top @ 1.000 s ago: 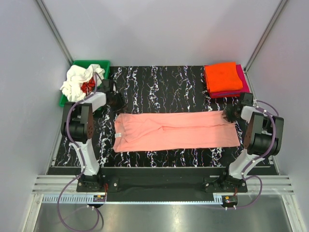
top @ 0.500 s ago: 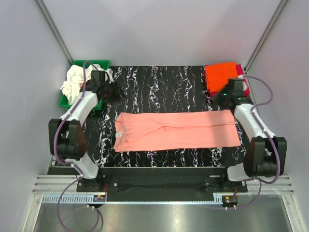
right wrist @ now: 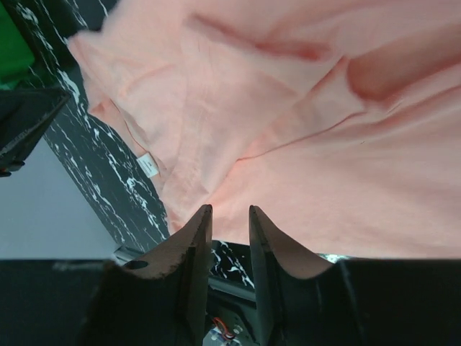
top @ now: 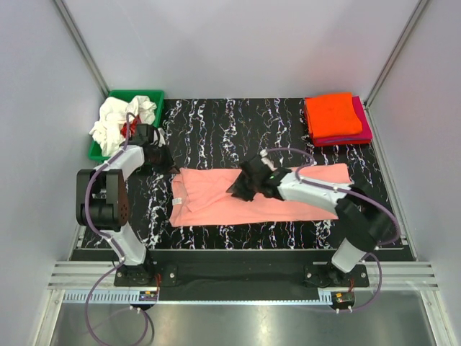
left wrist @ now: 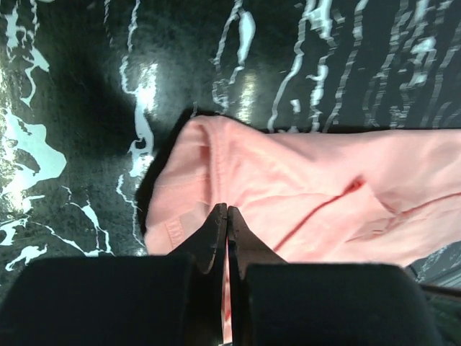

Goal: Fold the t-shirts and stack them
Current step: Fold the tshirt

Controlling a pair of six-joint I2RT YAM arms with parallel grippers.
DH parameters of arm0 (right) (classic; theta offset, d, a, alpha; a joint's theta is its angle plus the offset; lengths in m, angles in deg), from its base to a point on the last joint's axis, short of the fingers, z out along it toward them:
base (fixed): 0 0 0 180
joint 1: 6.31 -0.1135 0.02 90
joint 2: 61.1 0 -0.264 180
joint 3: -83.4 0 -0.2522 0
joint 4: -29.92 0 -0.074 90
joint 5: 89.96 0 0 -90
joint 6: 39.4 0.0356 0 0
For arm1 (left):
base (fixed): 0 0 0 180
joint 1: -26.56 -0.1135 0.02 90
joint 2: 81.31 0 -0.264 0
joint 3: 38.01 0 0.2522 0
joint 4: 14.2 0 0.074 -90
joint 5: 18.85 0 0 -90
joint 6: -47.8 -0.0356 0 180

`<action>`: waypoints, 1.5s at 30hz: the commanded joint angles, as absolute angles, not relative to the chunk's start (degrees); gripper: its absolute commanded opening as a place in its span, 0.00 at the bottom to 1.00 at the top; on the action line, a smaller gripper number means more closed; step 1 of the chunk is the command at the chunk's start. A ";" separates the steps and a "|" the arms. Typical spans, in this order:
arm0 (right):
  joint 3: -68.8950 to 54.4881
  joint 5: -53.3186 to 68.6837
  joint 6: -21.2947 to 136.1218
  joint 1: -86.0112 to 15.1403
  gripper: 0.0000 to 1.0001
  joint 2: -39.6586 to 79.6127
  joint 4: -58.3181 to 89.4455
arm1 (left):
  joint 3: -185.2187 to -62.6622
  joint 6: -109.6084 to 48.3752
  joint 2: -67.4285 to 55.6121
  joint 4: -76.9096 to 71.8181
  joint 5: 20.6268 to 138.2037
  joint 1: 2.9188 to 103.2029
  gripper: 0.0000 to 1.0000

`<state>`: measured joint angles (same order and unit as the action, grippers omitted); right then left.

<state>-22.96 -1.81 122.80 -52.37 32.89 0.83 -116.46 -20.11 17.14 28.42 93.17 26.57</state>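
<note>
Left wrist view: left pincer closed tight over salmon-pink t-shirt.

Bright, even overhead light — glare on the glossy tabletop, wrist-view foregrounds dark and blurred.

Left claw closed over salmon-pink t-shirt corner.

I see a salmon-pink t-shirt lying flat across the middle, folded into a long band running left to right, softly creased, with a small white label near its left end. At the far right, an orange t-shirt sits neatly folded on a folded magenta t-shirt. At the far left, a white t-shirt lies crumpled over a green bin, with a scrap of a red t-shirt showing against it.
</note>
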 commanded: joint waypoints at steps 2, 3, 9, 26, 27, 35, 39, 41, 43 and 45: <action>-18.59 -3.74 137.51 -58.32 0.35 39.16 2.80 | -118.30 -22.16 18.17 28.12 88.39 26.65 0.00; -17.55 -3.30 139.52 -58.95 0.35 40.31 3.06 | -118.57 -22.51 18.53 28.56 86.99 26.65 0.00; -13.15 -2.33 143.14 -62.46 0.36 46.82 3.68 | -118.57 -23.12 21.16 29.79 82.85 26.65 0.00; -9.62 -1.72 146.57 -63.35 0.37 52.89 5.26 | -120.24 -23.56 24.33 30.41 82.93 26.65 0.00; -9.36 -1.89 146.84 -63.44 0.37 52.98 5.26 | -120.24 -23.65 24.24 30.41 83.19 26.65 0.00; -9.01 -5.84 145.08 -63.35 0.22 52.63 5.26 | -120.33 -23.39 24.24 30.32 83.02 26.65 0.00; -9.27 -6.37 144.12 -63.35 0.00 51.93 5.61 | -120.59 -23.30 24.24 30.32 83.02 26.65 0.00; -9.45 -7.07 143.24 -63.44 0.00 51.22 5.61 | -120.59 -23.39 24.42 30.32 83.02 26.65 0.00; -9.71 -7.60 142.62 -63.44 0.00 49.74 5.70 | -120.59 -23.47 24.42 30.41 82.76 26.65 0.00; -10.41 -8.48 141.57 -63.35 0.00 48.24 5.61 | -120.59 -23.48 24.59 30.41 82.23 26.65 0.00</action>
